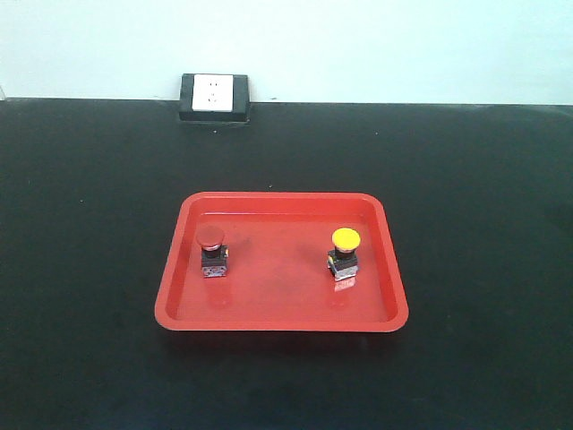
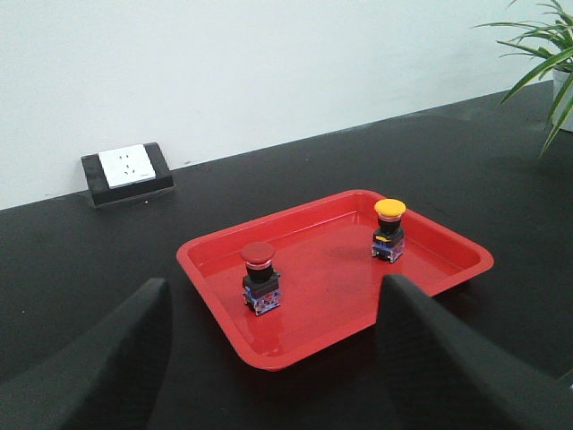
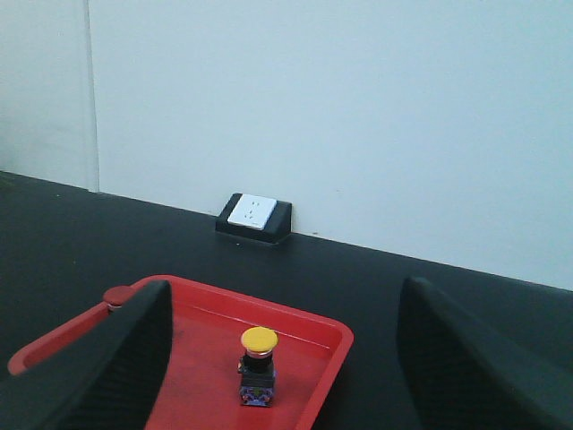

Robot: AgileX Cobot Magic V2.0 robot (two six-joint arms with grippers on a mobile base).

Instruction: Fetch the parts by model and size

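Switches: red-capped switch ahead of open left end effector | yellow-capped switch ahead of open right end effector

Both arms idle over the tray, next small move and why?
Probably lower the right gripper toward the yellow-capped switch: it stands upright between the open fingers in the right wrist view, untouched in the red tray. The left gripper is likewise open, near the red-capped switch.

The light is bright and even, the red tray shines with soft glare on its floor, the black surface looks very dark with hardly any shadows, and the near pincer fingers in both wrist pictures are blurry.
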